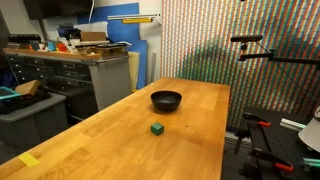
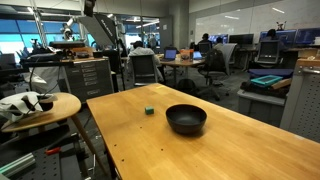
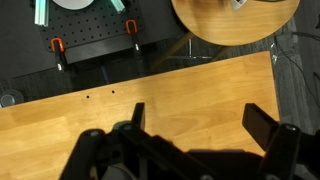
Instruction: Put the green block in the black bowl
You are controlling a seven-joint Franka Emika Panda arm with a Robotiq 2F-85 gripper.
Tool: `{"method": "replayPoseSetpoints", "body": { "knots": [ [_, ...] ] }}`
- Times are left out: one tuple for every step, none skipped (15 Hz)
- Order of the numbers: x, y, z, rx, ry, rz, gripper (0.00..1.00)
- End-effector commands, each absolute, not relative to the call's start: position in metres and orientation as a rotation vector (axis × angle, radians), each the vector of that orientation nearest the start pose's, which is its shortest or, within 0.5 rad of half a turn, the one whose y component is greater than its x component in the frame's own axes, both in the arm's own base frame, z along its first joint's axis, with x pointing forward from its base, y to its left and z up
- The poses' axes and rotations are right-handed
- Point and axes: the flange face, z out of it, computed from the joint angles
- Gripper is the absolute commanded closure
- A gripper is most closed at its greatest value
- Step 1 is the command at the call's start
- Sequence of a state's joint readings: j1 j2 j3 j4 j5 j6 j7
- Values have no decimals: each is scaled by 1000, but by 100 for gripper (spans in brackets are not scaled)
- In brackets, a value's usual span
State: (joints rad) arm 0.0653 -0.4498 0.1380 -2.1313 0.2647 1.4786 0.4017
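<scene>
A small dark green block [image 1: 157,128] sits on the wooden table [image 1: 110,140], a short way in front of the glossy black bowl [image 1: 166,100]. Both also show in an exterior view: the block [image 2: 149,110] lies apart from the bowl [image 2: 186,119]. The bowl looks empty. My gripper [image 3: 200,125] shows in the wrist view, open and empty, above bare table near its edge. Neither block nor bowl shows in the wrist view. The gripper also shows at the top edge of the second exterior view.
A small round wooden side table [image 2: 40,108] with white objects stands beside the big table; it also shows in the wrist view [image 3: 235,20]. Below the table edge lie a black perforated plate with orange clamps [image 3: 90,45]. Cabinets [image 1: 70,75] and office chairs [image 2: 145,68] stand farther off.
</scene>
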Motion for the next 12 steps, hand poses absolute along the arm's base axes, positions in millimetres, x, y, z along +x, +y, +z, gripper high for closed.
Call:
{"method": "replayPoseSetpoints", "body": {
  "knots": [
    [378,118,571,-2963,329,386,0],
    [378,118,571,-2962,329,386,0],
    [378,118,571,-2963,329,386,0],
    [378,118,571,-2963,329,386,0],
    [378,118,571,-2963,329,386,0],
    [379,118,569,-2968,335,385,0],
    [380,118,566,-2967,337,390,0],
    [382,118,564,-2968,342,383,0],
    [385,118,561,-2966,347,391,0],
    [387,118,558,-2963,348,394,0],
    [392,118,555,-2964,355,392,0],
    [396,119,551,-2966,359,378,0]
  ]
}}
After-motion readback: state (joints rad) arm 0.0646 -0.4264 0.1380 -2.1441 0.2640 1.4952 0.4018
